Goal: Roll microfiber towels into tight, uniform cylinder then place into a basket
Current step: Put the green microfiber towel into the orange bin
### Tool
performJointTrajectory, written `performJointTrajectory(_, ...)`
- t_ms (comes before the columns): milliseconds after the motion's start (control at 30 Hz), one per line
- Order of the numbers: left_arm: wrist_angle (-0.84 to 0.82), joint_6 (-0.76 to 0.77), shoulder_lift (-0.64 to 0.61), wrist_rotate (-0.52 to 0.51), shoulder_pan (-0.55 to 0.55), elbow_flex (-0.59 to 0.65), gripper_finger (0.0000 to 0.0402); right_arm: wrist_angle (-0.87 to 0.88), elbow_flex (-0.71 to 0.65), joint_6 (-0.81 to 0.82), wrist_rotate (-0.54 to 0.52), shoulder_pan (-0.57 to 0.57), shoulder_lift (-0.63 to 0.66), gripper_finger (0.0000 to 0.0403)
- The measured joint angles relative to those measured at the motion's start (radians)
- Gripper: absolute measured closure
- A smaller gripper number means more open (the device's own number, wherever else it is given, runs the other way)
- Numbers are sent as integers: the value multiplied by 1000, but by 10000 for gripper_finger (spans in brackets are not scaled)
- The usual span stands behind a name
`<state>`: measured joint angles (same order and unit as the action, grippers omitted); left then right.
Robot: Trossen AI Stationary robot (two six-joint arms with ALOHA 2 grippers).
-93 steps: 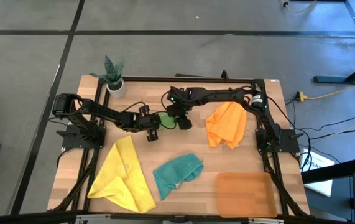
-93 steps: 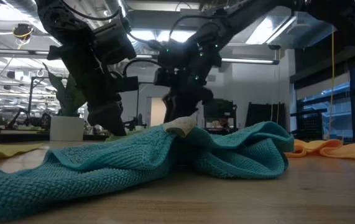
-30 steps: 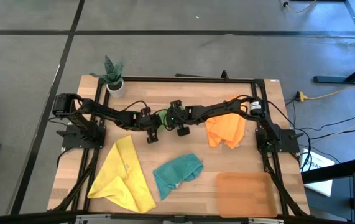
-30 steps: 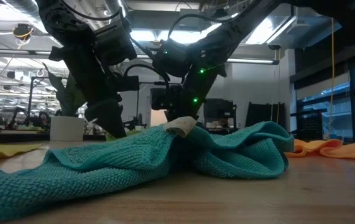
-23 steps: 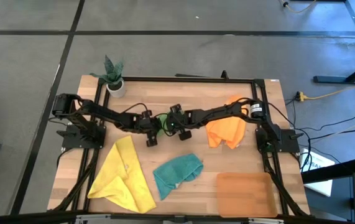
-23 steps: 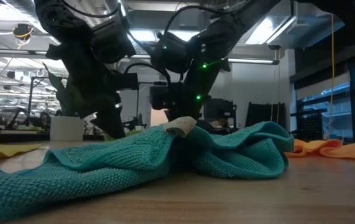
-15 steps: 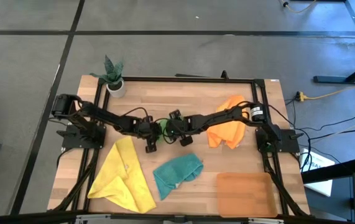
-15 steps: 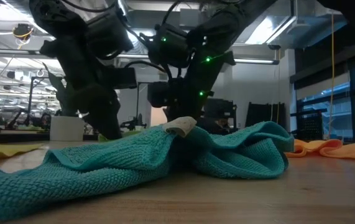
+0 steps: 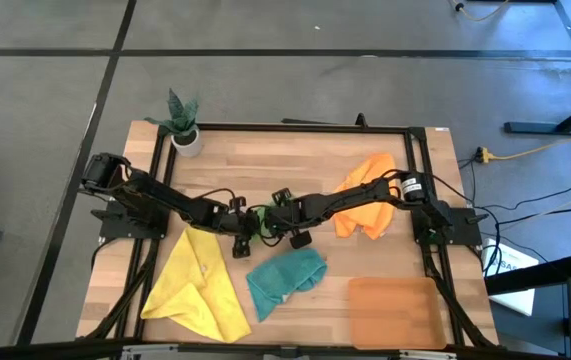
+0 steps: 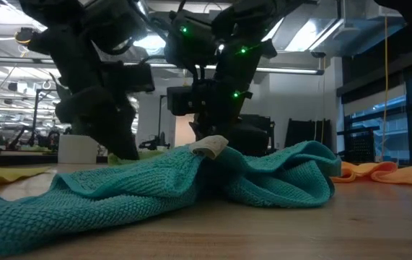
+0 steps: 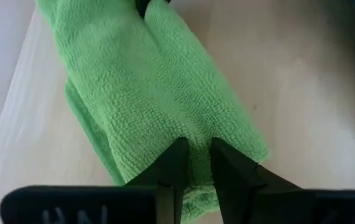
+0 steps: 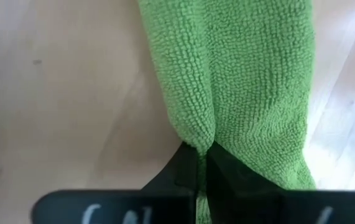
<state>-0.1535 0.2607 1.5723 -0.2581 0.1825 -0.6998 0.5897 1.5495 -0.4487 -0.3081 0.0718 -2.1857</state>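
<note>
A green microfiber towel (image 9: pixel 263 219), bunched into a long folded strip, spans between my two grippers at the table's middle. My left gripper (image 9: pixel 242 243) is shut on one end of it (image 11: pixel 165 93) and my right gripper (image 9: pixel 299 238) on the other (image 12: pixel 239 74). The teal towel (image 9: pixel 285 273) lies crumpled just nearer than them, the yellow towel (image 9: pixel 200 282) at the near left and the orange towel (image 9: pixel 365 205) at the right. The orange-brown basket (image 9: pixel 395 312) stands at the near right corner. My left gripper pinches a raised fold (image 11: pixel 194 142) at one end of the green towel between its two fingers, several layers thick. The fingers slant down from the table's left side. My right gripper pinches a fold (image 12: pixel 202 140) at the towel's other end between its two fingers. They slant down from the table's right side, and the strip runs away from them toward the other gripper.
A small white plant pot (image 9: pixel 186 136) stands at the far left corner. In the low view the teal towel (image 10: pixel 191 180) fills the foreground in front of both arms. Bare wood (image 9: pixel 265 160) lies beyond the grippers toward the far edge.
Both grippers have moved together toward the table's near edge after the right one shut on the green towel, carrying it along between them. They now stand close to the teal towel.
</note>
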Motion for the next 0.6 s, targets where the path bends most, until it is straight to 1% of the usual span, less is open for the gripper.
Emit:
performJointTrajectory(133, 1, 0, 0, -7, 10, -12, 335, -2, 1, 5, 21, -1, 0, 389)
performJointTrajectory(333, 8, 7, 0, -13, 9, -15, 335, -3, 1, 28, 23, -1, 0, 390)
performJointTrajectory(500, 10, 101, 0, -15, -1, -16, 335, -4, 2, 30, 25, -1, 1, 390)
performJointTrajectory(600, 11, 136, 0, -73, -9, -16, 335, -8, 2, 30, 26, -1, 1, 390)
